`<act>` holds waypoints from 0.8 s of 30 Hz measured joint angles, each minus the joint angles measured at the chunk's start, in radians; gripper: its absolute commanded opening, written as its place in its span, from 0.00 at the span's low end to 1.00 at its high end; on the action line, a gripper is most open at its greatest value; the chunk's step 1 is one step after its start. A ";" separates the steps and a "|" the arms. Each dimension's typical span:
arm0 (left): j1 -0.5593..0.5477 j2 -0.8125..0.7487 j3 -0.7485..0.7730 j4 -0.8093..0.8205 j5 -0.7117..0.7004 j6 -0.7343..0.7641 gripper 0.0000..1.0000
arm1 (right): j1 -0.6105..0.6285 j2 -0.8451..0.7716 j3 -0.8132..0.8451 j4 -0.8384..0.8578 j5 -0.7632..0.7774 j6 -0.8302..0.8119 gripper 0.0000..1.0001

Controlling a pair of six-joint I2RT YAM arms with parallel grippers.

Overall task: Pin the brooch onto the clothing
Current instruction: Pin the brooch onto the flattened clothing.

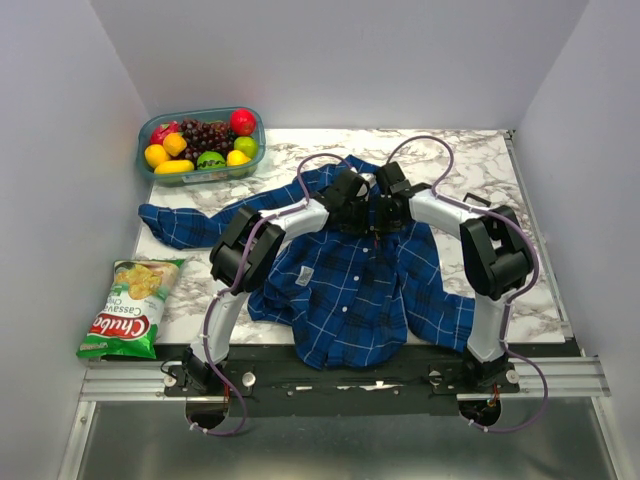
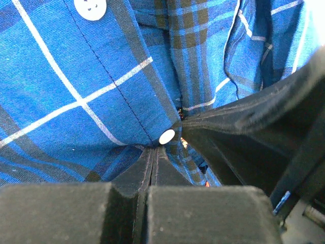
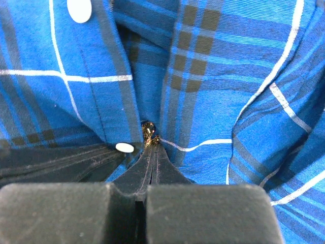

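The clothing (image 1: pixel 355 285), a blue plaid shirt with white buttons, lies spread on the marble table (image 1: pixel 520 170). Both grippers meet over its upper front near the collar. My left gripper (image 2: pixel 155 147) is shut, and the fabric puckers into its tips beside a white button (image 2: pixel 166 136). My right gripper (image 3: pixel 151 144) is shut too, with a tiny dark-gold glinting piece of the brooch (image 3: pixel 148 132) at its tips, pressed against the shirt's front edge (image 3: pixel 127 86). In the left wrist view only small orange specks of the brooch (image 2: pixel 205 183) show between folds, and the right gripper's finger (image 2: pixel 244 127) crosses from the right.
A clear tub of fruit (image 1: pixel 200 145) stands at the back left. A green bag of chips (image 1: pixel 130 308) lies on the table's front left corner. A small black tool (image 1: pixel 478 200) rests right of the shirt. A sleeve (image 1: pixel 185 222) stretches left.
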 measured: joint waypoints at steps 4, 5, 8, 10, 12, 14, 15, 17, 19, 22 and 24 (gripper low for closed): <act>-0.003 0.000 0.000 0.000 -0.006 0.005 0.00 | -0.004 0.021 0.038 -0.049 0.001 0.035 0.01; -0.004 0.000 0.000 0.000 -0.008 0.007 0.00 | -0.005 0.025 0.046 -0.059 0.002 0.043 0.00; -0.006 0.000 0.000 0.001 -0.012 0.011 0.00 | -0.008 0.029 0.055 -0.076 0.004 0.070 0.00; -0.008 0.000 0.000 0.003 -0.012 0.012 0.00 | -0.008 0.028 0.055 -0.083 0.009 0.087 0.00; -0.009 0.000 0.000 0.004 -0.012 0.012 0.00 | -0.008 0.026 0.054 -0.088 0.018 0.102 0.00; -0.010 0.000 0.000 0.005 -0.012 0.012 0.00 | -0.008 0.017 0.044 -0.087 0.026 0.112 0.00; -0.012 0.000 0.000 0.005 -0.012 0.012 0.00 | -0.008 0.008 0.033 -0.086 0.030 0.113 0.00; -0.018 0.000 0.000 0.005 -0.011 0.012 0.00 | -0.008 -0.015 0.003 -0.084 0.042 0.113 0.01; -0.026 0.000 0.000 0.004 -0.011 0.012 0.00 | -0.008 -0.036 -0.023 -0.085 0.054 0.112 0.01; -0.035 0.000 0.000 0.003 -0.011 0.017 0.00 | -0.008 -0.056 -0.039 -0.092 0.072 0.100 0.01; -0.037 -0.001 0.000 0.003 -0.011 0.019 0.00 | -0.008 -0.066 -0.040 -0.094 0.078 0.085 0.03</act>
